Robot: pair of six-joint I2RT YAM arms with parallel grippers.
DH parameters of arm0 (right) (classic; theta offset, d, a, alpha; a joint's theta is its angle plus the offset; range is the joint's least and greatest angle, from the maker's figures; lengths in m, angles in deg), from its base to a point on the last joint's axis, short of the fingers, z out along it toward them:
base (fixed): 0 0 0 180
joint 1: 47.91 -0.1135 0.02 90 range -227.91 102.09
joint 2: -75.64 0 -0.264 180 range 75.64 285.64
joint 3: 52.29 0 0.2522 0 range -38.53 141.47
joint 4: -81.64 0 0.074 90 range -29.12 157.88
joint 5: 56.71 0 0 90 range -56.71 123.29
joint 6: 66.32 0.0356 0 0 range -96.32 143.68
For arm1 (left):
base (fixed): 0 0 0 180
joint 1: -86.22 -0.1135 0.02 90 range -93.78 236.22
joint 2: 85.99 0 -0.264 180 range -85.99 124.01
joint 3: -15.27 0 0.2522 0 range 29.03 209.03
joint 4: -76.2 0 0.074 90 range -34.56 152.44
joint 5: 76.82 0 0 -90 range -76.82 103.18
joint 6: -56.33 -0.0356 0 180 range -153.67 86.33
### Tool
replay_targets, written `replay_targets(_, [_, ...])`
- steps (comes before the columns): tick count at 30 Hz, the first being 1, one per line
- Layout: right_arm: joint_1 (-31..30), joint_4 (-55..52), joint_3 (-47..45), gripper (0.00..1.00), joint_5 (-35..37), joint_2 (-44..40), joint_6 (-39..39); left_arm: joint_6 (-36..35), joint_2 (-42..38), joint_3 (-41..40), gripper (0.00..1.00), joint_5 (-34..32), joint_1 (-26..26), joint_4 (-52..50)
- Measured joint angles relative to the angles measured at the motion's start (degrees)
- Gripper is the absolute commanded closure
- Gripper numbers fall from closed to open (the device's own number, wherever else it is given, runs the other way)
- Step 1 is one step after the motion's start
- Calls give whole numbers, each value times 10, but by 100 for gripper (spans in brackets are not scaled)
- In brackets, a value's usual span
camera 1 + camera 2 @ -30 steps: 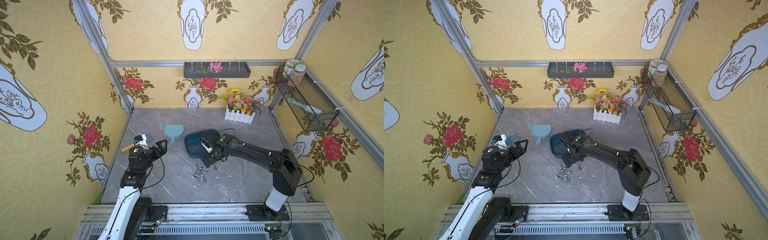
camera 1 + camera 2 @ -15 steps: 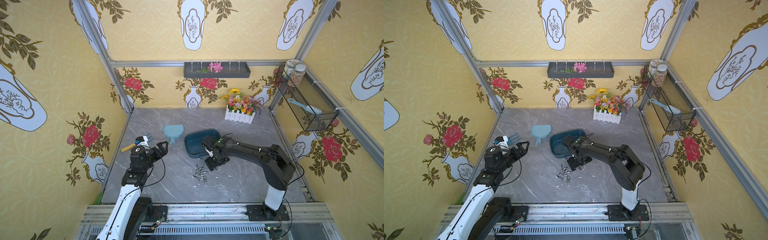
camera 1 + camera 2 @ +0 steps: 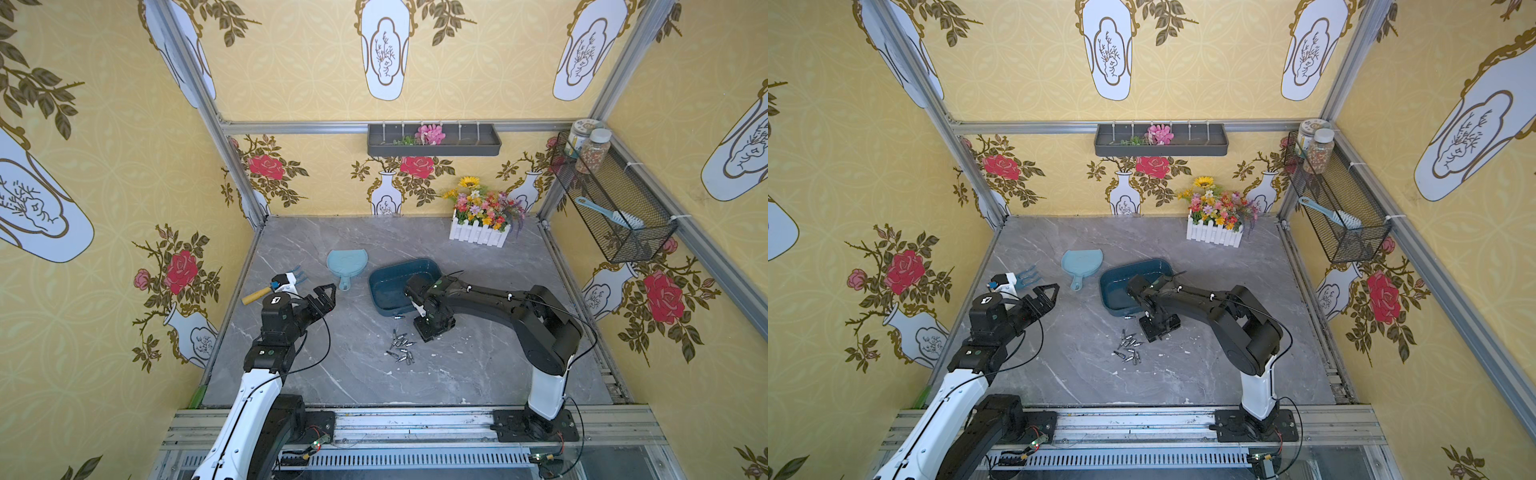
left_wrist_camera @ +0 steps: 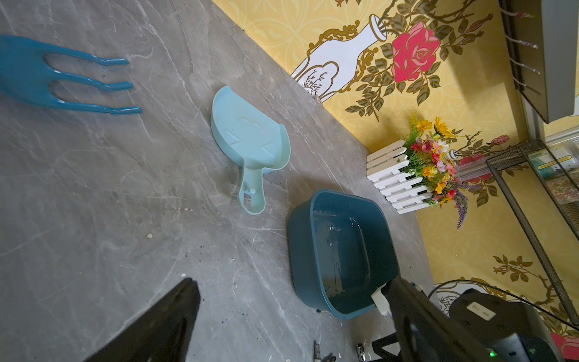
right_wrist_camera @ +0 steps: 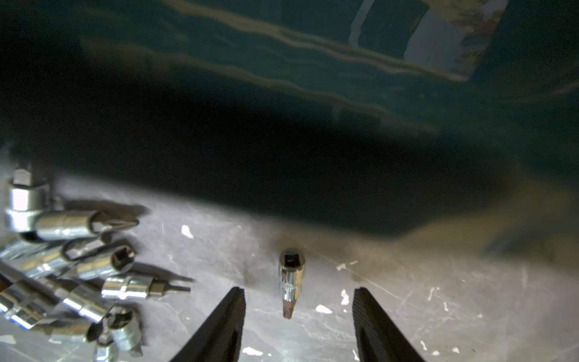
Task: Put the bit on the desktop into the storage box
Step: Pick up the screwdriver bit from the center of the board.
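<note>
- Fingers (image 5: pixel 225 319) of right gripper (image 5: pixel 299 291) parted, gripping nothing, straddling one bit (image 5: pixel 291 275) (mid-frame, beside storage box (image 3: pixel 390 286)).
- Likely light, rigid, slippery steel; pinch its thick barrel.

Left gripper (image 3: pixel 328 297) just hangs there wide open; right arm (image 3: pixel 490 297) stretched forward, right gripper (image 5: pixel 298 290) aimed down, jaws partly apart.

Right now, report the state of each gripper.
Left gripper: open, empty.
Right gripper: open, jaws either side of a lone bit, not touching it.
</note>
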Motion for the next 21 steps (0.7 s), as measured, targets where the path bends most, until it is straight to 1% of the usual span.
replay_targets(11, [4,21,-5,67,-16,11,2,-3,2,0,0,-4,0,0])
replay_targets(13, [4,22,-5,73,-17,11,2,-4,1,0,0,-4,0,0])
replay_targets(21, [6,26,-7,84,-19,9,2,-4,0,0,0,-5,0,0])
